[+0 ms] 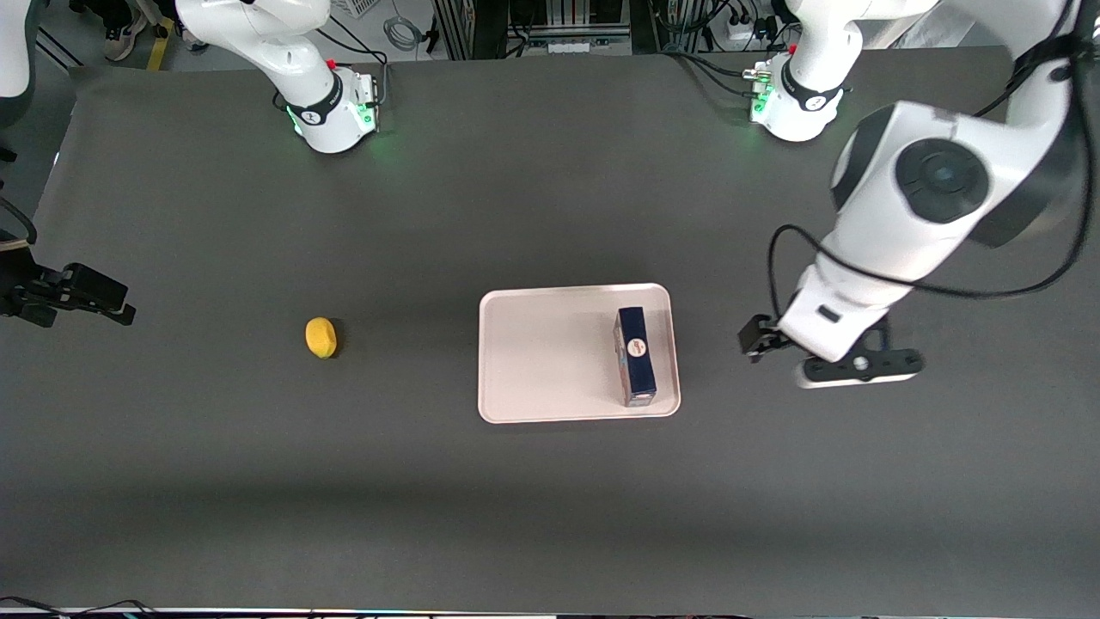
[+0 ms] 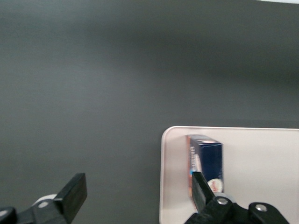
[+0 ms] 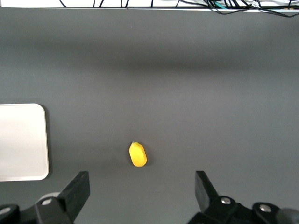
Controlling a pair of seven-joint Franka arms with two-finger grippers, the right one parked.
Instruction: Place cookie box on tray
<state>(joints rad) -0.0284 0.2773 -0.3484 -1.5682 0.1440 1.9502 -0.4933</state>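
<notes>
We see the table (image 1: 550, 516) filling the frame, with the tray (image 1: 550, 352) at its centre. The cookie box (image 1: 636, 357) lies on the tray, along its edge toward the working arm. Right of centre, our gripper (image 2: 138, 196) hangs over bare table beside the tray, jaws apart and empty. A yellow lump (image 1: 320, 337) sits left of centre.

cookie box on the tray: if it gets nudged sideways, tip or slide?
The cookie box seems to stand on a narrow long edge on the tray, so a sideways nudge would probably tip it. It looks like a stiff, light carton. The smooth tray may let it slide. The gripper is open above the table beside the tray.
</notes>
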